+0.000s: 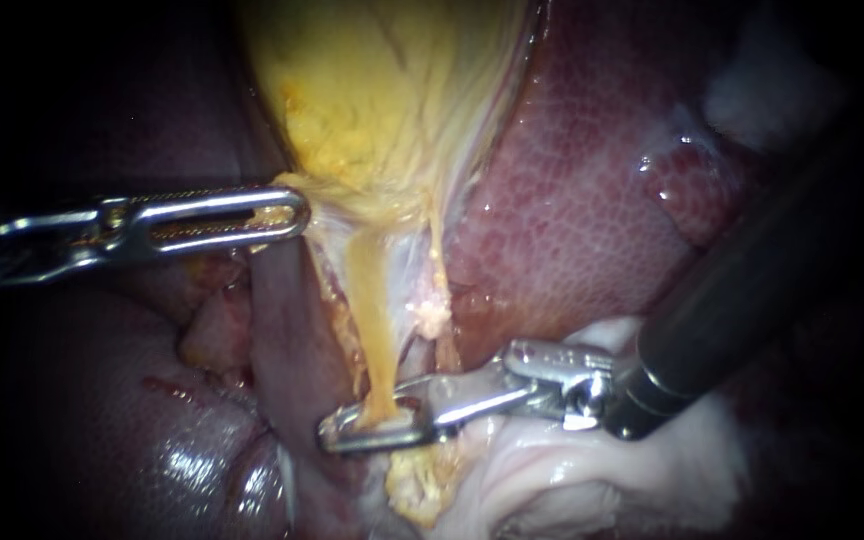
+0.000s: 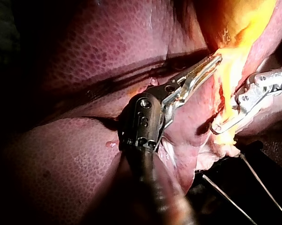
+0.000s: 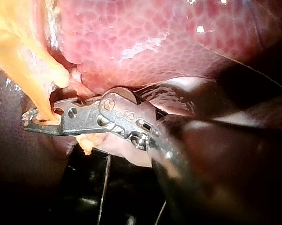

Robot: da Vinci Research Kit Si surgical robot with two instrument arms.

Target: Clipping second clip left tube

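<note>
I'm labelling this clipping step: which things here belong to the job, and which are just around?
In the job: left tube; right instrument, jaws open around it; left instrument, jaws shut on the gallbladder.
Just around: liver; right tube; white tissue.

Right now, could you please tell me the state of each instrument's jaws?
Left instrument: jaws shut on the edge of the bulging yellow gallbladder.
Right instrument: jaws open around the thin yellow left tube.
</note>
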